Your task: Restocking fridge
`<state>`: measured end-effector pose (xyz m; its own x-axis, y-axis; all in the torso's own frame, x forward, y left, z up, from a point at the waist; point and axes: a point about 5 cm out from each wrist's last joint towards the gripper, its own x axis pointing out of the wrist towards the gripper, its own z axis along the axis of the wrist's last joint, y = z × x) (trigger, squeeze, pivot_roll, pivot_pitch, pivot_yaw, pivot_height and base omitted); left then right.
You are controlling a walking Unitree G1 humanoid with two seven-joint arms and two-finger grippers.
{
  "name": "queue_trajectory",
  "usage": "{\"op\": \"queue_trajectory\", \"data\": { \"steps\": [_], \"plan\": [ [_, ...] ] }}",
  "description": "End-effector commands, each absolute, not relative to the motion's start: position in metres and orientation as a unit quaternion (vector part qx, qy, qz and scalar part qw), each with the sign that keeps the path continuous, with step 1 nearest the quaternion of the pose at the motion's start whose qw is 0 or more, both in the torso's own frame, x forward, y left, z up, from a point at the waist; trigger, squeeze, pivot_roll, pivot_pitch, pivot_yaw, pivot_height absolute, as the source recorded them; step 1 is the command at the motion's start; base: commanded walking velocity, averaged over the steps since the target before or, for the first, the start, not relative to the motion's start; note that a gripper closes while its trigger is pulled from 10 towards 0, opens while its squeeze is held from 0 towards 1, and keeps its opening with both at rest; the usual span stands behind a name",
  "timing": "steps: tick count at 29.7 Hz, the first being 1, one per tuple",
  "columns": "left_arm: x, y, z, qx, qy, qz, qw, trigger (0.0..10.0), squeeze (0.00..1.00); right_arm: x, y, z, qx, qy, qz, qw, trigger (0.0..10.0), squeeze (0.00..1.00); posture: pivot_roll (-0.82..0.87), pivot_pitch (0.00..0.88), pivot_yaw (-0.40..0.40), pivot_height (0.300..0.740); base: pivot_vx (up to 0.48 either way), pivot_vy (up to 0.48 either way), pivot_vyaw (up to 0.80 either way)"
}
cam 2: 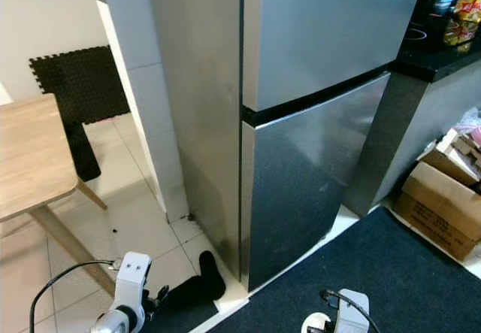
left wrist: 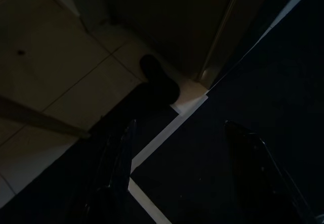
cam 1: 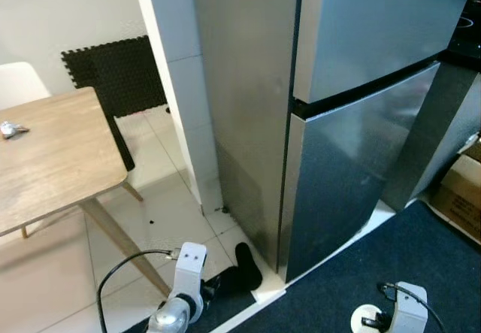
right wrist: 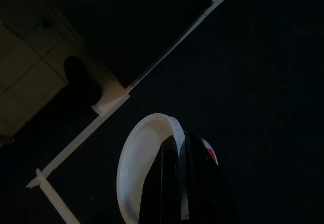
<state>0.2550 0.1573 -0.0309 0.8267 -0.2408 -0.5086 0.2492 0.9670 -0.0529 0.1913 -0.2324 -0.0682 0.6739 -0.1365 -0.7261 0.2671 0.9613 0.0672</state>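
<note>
A steel two-door fridge (cam 1: 353, 122) stands straight ahead with both doors closed. My left gripper (left wrist: 179, 133) hangs low near the fridge's lower left corner, open, with only floor and carpet between its black fingers (cam 1: 242, 267). My right gripper (right wrist: 179, 163) hangs low over the carpet and is shut on a round tub with a white lid (right wrist: 139, 168) and a red and white label. The tub's white lid (cam 1: 366, 319) also peeks out beside the right wrist in the eye views.
A wooden table (cam 1: 52, 160) stands at the left, a black foam mat (cam 1: 120, 74) behind it. A white tiled column (cam 1: 180, 85) adjoins the fridge. At the right are a dark counter (cam 2: 443, 55) and a cardboard box (cam 2: 443, 198). Dark blue carpet (cam 1: 406, 250) lies underfoot.
</note>
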Motion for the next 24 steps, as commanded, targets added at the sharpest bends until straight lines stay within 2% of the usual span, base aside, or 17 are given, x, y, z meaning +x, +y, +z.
{"op": "queue_trajectory", "data": {
  "steps": [1, 19, 24],
  "plan": [
    [0.256, 0.156, -0.031, 0.009, 0.263, -0.133, 0.956, 10.0, 0.00, 0.190, -0.232, -0.069, 0.092, 0.389, -0.117, 0.909, 10.0, 0.00, -0.10, 0.000, 0.055, 0.740, 0.412, 0.000, 0.00],
    [0.256, 0.153, -0.030, 0.024, 0.265, -0.156, 0.951, 10.0, 0.00, 0.179, -0.235, -0.073, 0.103, 0.392, -0.134, 0.904, 10.0, 0.00, -0.12, 0.000, 0.077, 0.740, 0.407, 0.000, -0.78],
    [0.255, 0.149, -0.031, 0.021, 0.265, -0.177, 0.947, 10.0, 0.00, 0.176, -0.233, -0.075, 0.099, 0.396, -0.129, 0.904, 10.0, 0.00, -0.12, 0.000, 0.079, 0.740, 0.055, 0.000, 0.00]
  ]
}}
